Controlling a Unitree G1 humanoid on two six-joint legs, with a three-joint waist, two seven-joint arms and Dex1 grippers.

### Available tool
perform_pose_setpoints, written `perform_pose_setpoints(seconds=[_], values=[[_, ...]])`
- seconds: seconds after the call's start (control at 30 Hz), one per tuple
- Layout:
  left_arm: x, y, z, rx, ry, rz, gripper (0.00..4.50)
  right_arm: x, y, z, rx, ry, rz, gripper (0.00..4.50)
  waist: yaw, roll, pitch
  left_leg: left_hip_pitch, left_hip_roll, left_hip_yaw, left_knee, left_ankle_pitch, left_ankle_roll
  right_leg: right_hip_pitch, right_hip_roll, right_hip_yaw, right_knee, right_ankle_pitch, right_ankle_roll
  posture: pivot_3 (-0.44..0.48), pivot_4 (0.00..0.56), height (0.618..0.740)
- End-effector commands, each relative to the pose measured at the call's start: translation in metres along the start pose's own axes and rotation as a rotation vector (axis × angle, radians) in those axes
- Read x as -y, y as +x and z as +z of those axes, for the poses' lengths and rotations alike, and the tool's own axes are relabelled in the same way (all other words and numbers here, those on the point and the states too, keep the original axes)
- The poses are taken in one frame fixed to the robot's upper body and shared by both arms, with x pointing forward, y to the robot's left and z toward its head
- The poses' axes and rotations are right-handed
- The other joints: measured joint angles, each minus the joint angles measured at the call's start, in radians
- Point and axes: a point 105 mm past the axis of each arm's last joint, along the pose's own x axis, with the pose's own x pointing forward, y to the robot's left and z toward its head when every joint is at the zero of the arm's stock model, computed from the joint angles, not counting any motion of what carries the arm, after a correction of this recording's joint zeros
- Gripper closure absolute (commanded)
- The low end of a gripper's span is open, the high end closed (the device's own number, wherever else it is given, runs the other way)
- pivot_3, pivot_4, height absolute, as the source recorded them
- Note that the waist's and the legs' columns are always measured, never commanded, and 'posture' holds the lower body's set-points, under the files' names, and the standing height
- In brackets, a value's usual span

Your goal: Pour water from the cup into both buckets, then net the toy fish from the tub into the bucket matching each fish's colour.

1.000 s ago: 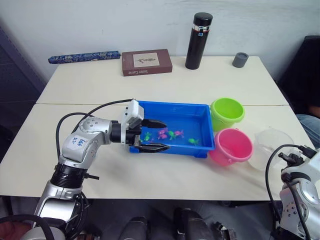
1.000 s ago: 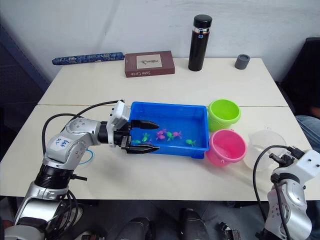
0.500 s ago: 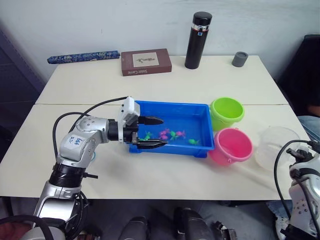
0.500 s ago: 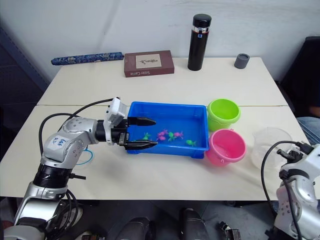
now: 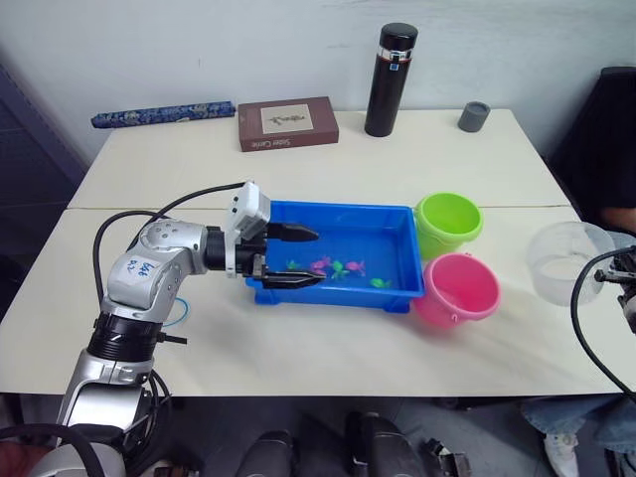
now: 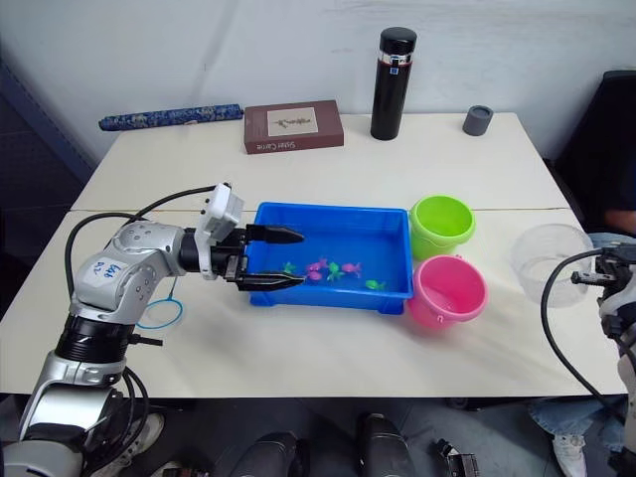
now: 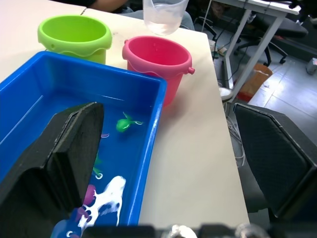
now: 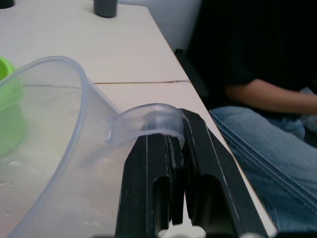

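The clear cup (image 5: 566,260) hangs above the table's right edge, to the right of the pink bucket (image 5: 457,288). My right gripper (image 8: 176,144) is shut on the cup's handle (image 8: 148,121). The lime green bucket (image 5: 449,221) stands behind the pink one, both beside the blue tub (image 5: 348,209). Several small pink and green toy fish (image 5: 338,266) lie in the tub. My left gripper (image 5: 298,256) is open above the tub's left end. The net (image 6: 159,313) lies on the table under my left arm.
A black flask (image 5: 391,79), a brown book (image 5: 287,123), a small grey cap (image 5: 474,116) and a blue patterned roll (image 5: 164,114) line the far side of the table. A seated person's arm and jeans (image 8: 267,94) are close to the table's right edge.
The right arm has lifted the cup up and to the right, away from the pink bucket. The left gripper has drawn back slightly to the left along the tub, still open.
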Motion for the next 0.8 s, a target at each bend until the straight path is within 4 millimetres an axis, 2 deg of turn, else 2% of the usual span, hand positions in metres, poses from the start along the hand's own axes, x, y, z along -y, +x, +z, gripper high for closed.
perform_pose_setpoints(seconds=[0.03,0.27,0.8], values=[[-0.001,-0.005,0.004,-0.017,0.042,-0.008,0.0,-0.007,-0.005,0.03,0.088,-0.129,0.061,4.46,0.001,0.0,0.0,0.0,0.0,0.0,0.0,0.0,0.0,0.0,0.0,0.0,0.0,0.0,0.0,0.0,0.15,0.739],[-0.002,-0.005,0.003,-0.019,0.051,-0.012,0.0,-0.018,-0.006,0.042,0.1,-0.281,0.124,4.46,0.011,0.0,0.0,0.0,0.0,0.0,0.0,0.0,0.0,0.0,0.0,0.0,-0.001,0.0,0.0,0.0,0.15,0.739],[-0.004,-0.001,0.001,-0.01,0.056,-0.004,0.0,-0.037,-0.012,0.045,0.114,-0.502,0.178,4.46,0.022,0.0,0.0,-0.001,0.0,0.0,0.0,0.0,0.0,0.0,0.0,-0.001,-0.002,0.0,0.001,0.0,0.15,0.739]])
